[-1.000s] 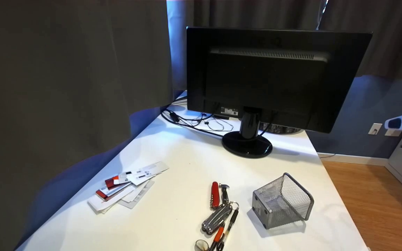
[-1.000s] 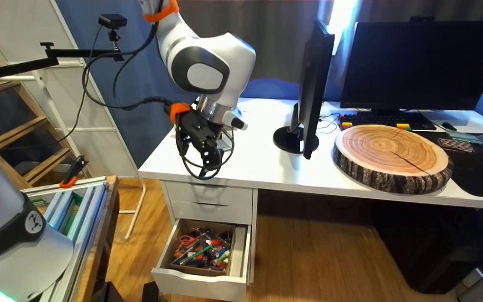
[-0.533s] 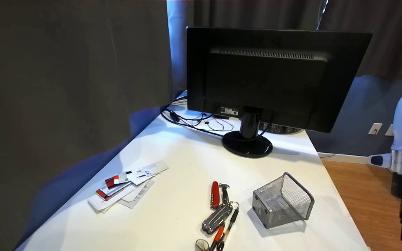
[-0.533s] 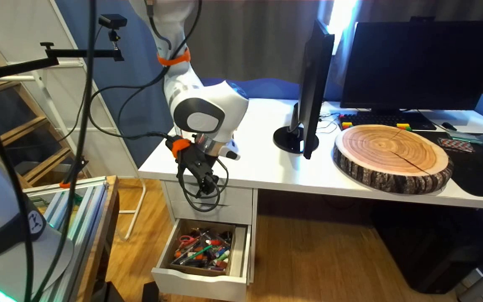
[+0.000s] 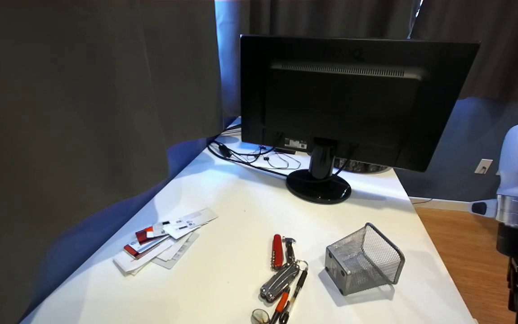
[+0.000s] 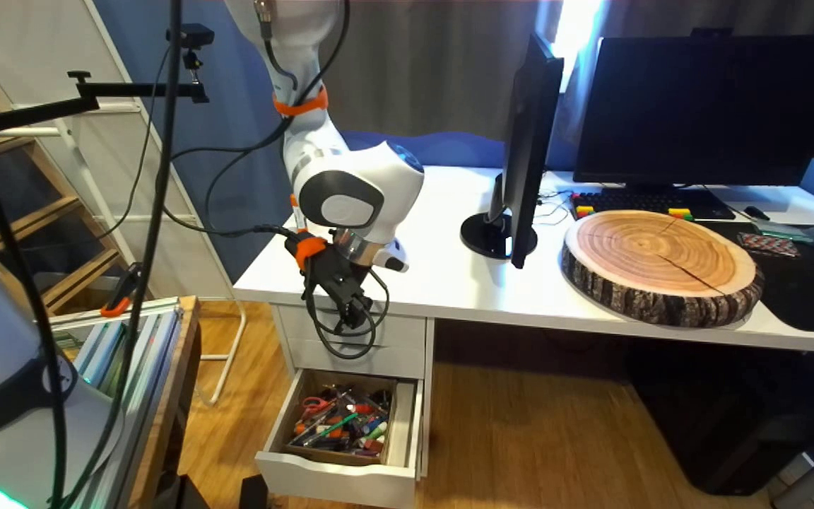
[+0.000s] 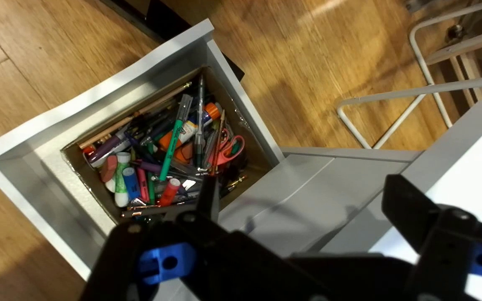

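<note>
My gripper [image 7: 301, 190] is open and empty, its black fingers wide apart. It also shows in an exterior view [image 6: 355, 322], in front of the desk edge and the closed upper drawers [image 6: 357, 339], above an open white drawer [image 6: 336, 482]. In the wrist view the drawer [image 7: 36, 125] holds a cardboard box [image 7: 257, 159] full of pens and markers. A green marker [image 7: 172, 148], pink-handled scissors [image 7: 221, 156] and a red tube [image 7: 170, 192] lie on top. The left finger overlaps the box's near edge in that view; the right finger is over the desk's front edge.
On the white desk, a grey mesh basket [image 5: 362, 261] lies on its side near a red pocketknife [image 5: 277, 252], a multitool [image 5: 279, 283] and pens. Papers [image 5: 164, 243] lie beyond. A monitor [image 5: 349, 103] and a wood slab [image 6: 661, 247] stand farther along. A metal-framed rack [image 6: 131, 360] is near the robot base.
My open gripper has come down from above the desk to in front of its edge, over the open drawer, mostly in the earlier half second. Since then it has shifted only slightly.
</note>
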Available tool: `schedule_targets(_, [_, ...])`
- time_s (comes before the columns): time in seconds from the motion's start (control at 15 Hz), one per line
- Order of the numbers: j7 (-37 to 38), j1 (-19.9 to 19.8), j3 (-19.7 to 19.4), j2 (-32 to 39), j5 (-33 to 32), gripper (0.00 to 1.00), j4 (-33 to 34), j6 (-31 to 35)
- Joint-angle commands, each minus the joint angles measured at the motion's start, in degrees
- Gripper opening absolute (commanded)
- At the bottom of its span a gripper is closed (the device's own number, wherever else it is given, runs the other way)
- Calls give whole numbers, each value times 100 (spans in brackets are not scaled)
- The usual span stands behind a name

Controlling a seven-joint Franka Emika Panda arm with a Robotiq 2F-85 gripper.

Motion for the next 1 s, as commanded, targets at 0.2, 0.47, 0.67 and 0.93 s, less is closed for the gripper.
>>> schedule_targets(0.2, [146,-205,169,36,-206,100,9,10])
schedule_targets(0.47, [340,-75,104,313,-317,100,121,89])
schedule_targets(0.67, [616,85,27,672,-503,100,103,302])
schedule_targets(0.93, [859,226,-75,1210,-962,100,-27,1124])
